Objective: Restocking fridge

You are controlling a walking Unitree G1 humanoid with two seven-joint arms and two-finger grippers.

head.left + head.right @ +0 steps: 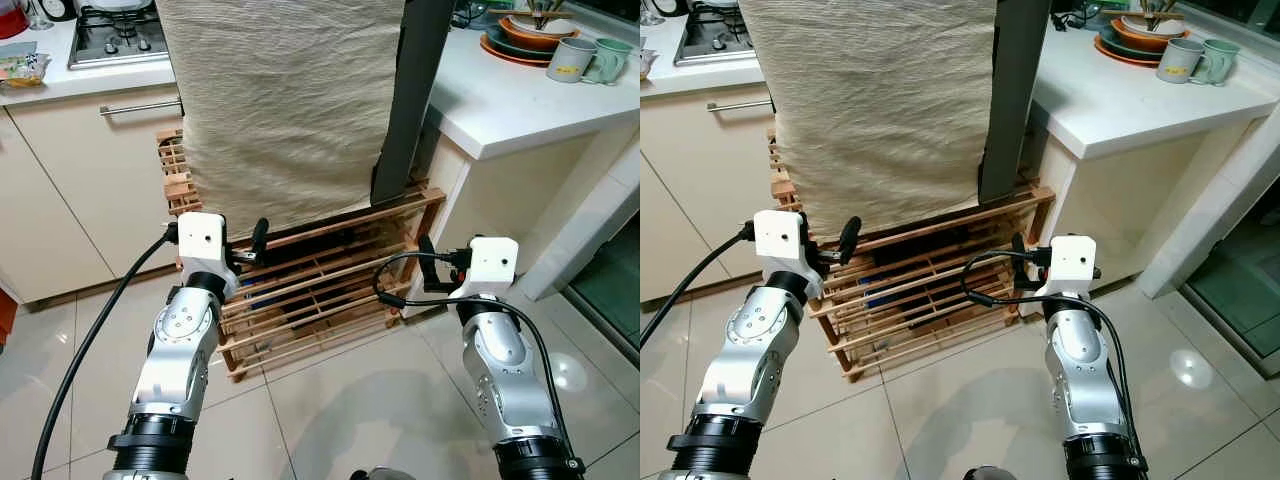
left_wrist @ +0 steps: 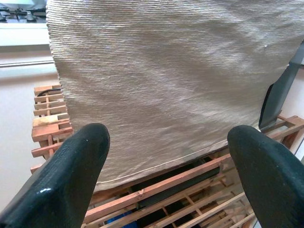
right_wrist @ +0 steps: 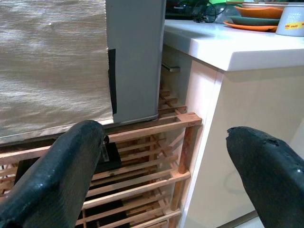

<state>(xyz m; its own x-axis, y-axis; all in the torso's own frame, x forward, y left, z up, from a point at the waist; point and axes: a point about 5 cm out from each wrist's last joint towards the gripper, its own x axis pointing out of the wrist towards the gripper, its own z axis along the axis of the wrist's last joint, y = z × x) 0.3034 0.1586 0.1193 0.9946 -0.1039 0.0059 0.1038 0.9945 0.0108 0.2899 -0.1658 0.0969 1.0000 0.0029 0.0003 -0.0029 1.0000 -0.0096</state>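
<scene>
1. A fridge (image 1: pixel 405 110) stands on a slatted wooden rack (image 1: pixel 330 290) between a cream cabinet (image 1: pixel 90 190) and a white counter (image 1: pixel 510 100). Its grey side panel is facing the robot.
2. A beige cloth (image 1: pixel 285 100) hangs down over the fridge front, covering it almost to the rack's top slat. It stands between both grippers and the door.
3. The rack's lower shelves hold dark things and something blue; what they are cannot be told.
4. On the counter sit stacked plates and bowls (image 1: pixel 525 38) with two mugs (image 1: pixel 590 60) just beside them.
5. A gas hob (image 1: pixel 118 35) lies on the worktop at the far left, above a drawer with a metal handle (image 1: pixel 140 107).
6. The left gripper (image 2: pixel 166 156) is raised before the cloth's lower edge, fingers (image 2: pixel 71 175) spread wide, with nothing between them.
7. The right gripper (image 3: pixel 166 161) is raised near the rack's right corner post, below the fridge's bottom corner. Its fingers (image 3: pixel 61 171) are likewise spread wide and hold nothing.
8. The floor (image 1: pixel 330 400) is pale glossy tile.
</scene>
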